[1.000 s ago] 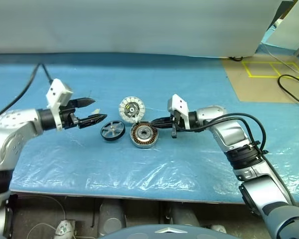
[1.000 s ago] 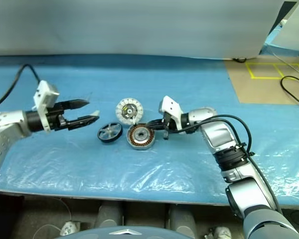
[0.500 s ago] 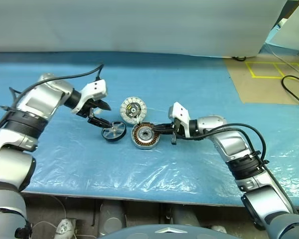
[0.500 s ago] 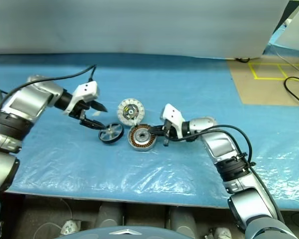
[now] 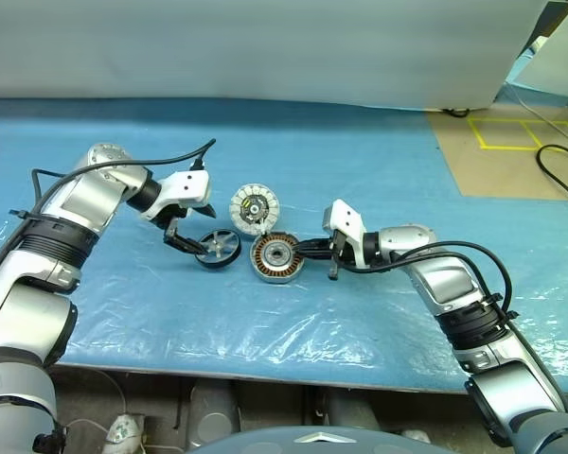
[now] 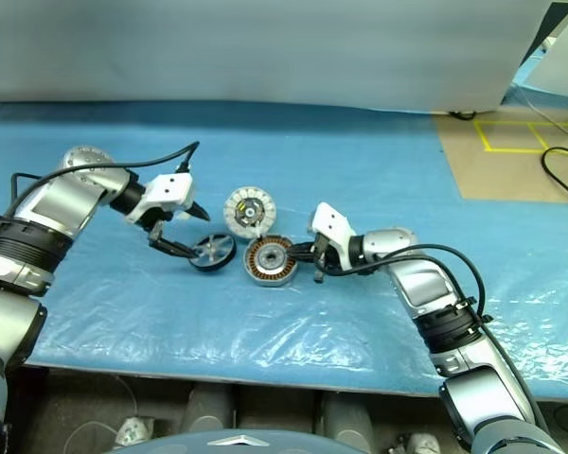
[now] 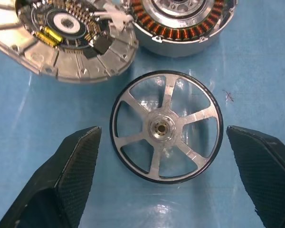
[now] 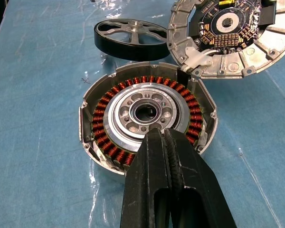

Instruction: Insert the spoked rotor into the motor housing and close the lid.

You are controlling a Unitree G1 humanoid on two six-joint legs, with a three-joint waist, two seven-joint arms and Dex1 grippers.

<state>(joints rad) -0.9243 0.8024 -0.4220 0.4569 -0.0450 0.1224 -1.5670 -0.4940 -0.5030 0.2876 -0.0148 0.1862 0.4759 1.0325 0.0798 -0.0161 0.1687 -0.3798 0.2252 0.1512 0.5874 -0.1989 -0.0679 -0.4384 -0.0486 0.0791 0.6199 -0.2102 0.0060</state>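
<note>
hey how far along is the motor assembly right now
Nothing is assembled yet. The spoked rotor lies flat on the blue sheet beside the motor housing, and the lid lies apart, electronics face up. In hand: the open left gripper straddles the rotor; the shut right gripper reaches over the housing rim. Left: grasp, insert, close.

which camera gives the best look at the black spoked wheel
The left wrist view: the spoked wheel lies face-on, whole rim, hub and spokes clear. The right wrist view shows it edge-on behind the copper-wound cup; the head views show it small.

Left end effector (image 7: 159,183) swung in over spoked rotor (image 7: 166,126), wrist rolled, tilted downward
</note>
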